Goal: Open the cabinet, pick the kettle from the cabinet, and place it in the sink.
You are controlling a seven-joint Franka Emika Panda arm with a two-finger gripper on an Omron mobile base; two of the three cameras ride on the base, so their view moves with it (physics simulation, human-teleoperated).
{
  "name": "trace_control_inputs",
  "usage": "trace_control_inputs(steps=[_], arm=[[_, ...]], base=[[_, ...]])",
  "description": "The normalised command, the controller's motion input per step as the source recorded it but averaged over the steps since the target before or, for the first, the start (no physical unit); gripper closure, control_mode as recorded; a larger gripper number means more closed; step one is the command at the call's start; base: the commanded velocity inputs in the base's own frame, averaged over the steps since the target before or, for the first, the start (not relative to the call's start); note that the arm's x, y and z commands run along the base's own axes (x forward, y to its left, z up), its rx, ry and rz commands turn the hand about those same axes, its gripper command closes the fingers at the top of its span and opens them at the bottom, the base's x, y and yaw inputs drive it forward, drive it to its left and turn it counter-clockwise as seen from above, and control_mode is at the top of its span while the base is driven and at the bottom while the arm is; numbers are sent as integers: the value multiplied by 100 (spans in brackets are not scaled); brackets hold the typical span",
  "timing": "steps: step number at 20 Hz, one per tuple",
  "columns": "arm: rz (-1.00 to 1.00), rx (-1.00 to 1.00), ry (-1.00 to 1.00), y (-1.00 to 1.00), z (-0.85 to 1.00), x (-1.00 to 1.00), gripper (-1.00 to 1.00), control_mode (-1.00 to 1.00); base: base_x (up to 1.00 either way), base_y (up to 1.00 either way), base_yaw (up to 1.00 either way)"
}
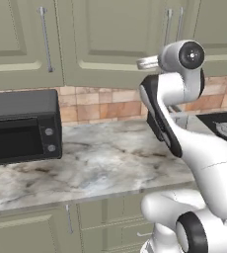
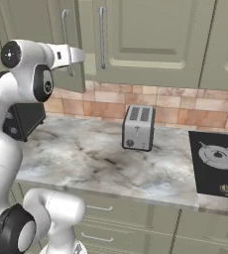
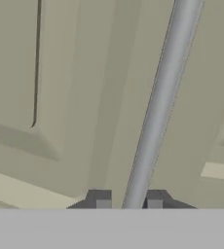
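**Gripper clamped on the wall cabinet's bar handle**

No brand, label or legible writing appears on any appliance or surface.

In the hand view, the gripper (image 3: 128, 202) has its two dark fingertips (image 3: 100, 199) standing either side of one silver bar handle (image 3: 158, 107), narrowed onto it with the bar running straight up from between them. Raised green door panelling spreads to both sides of the bar.

In the right base view, the hand reaches up from the arm to the cabinet (image 2: 150, 34). The door it holds stands slightly ajar, its lower edge forward of the neighbouring door, and a pale strip shows in the gap just right of the hand. Two long vertical handles are visible there, one at the hand and one just to its right. The kettle cannot be seen; the cabinet's inside is hidden behind the doors.

Below the gripper and to its left sits one black microwave (image 1: 21, 126) on the marble counter (image 1: 110, 168). Below and to the right stands one silver two-slot toaster (image 2: 138, 128), against the brick-tile backsplash. Farther right lies one black cooktop (image 2: 217, 161), set into the counter. Low green cupboards (image 2: 126, 223) with short handles run beneath the counter.
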Motion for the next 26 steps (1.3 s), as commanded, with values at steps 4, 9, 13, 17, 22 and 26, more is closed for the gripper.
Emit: trace_control_inputs(steps=[4, 9, 13, 17, 22, 26], arm=[[-24, -5, 5, 42, 11, -28, 100, -100], [-24, -3, 4, 42, 11, -29, 100, -100], [-24, -2, 4, 44, 11, -28, 100, -100], [-24, -1, 4, 44, 11, -28, 100, -100], [-24, -1, 3, 45, 8, -28, 100, -100], [-21, 0, 0, 47, 1, -31, 100, -100]], base=[[0, 0, 0], [0, 0, 0], [0, 0, 0], [0, 0, 0], [0, 0, 0], [0, 0, 0]])
